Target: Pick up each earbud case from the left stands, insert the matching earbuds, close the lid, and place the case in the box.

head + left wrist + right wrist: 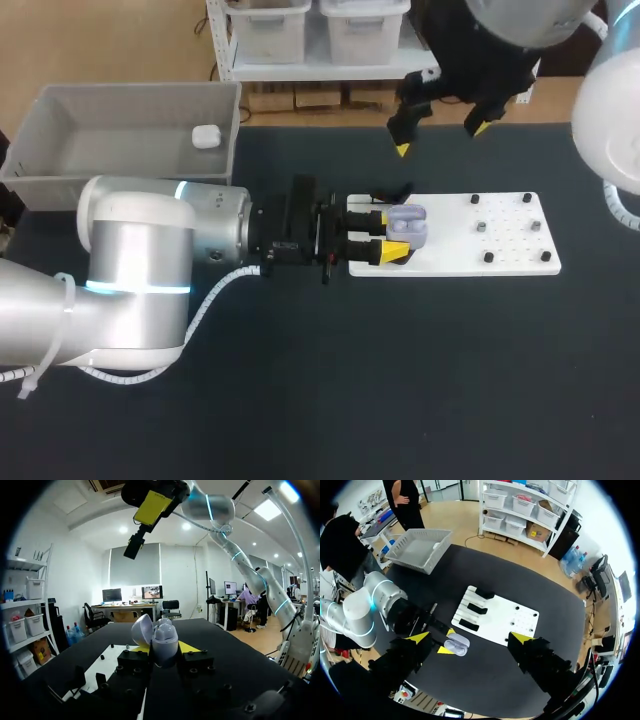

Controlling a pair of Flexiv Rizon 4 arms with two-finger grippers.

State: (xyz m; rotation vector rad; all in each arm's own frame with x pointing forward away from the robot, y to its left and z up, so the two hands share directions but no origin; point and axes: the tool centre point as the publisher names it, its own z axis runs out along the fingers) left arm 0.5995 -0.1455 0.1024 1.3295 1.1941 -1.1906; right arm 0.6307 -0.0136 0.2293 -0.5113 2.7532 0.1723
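Grip note: left tool (pixel 393 234) was clamped on lavender earbud case (pixel 408 226), both fingers touching it. Lid stood open. Case was held over 9 o'clock end of white board (pixel 500 262) on desk. Right tool (pixel 440 137) hung high at 12 o'clock from case, fingers spread, nothing held. Box (pixel 140 92) lay at 10 o'clock, with one white case (pixel 205 137) inside.

Likely risks:
- rounded shell twisting or slipping in narrow pinch
- open lid snapping shut if knocked
- right tool clipping left fingers on descent, both crowding same spot
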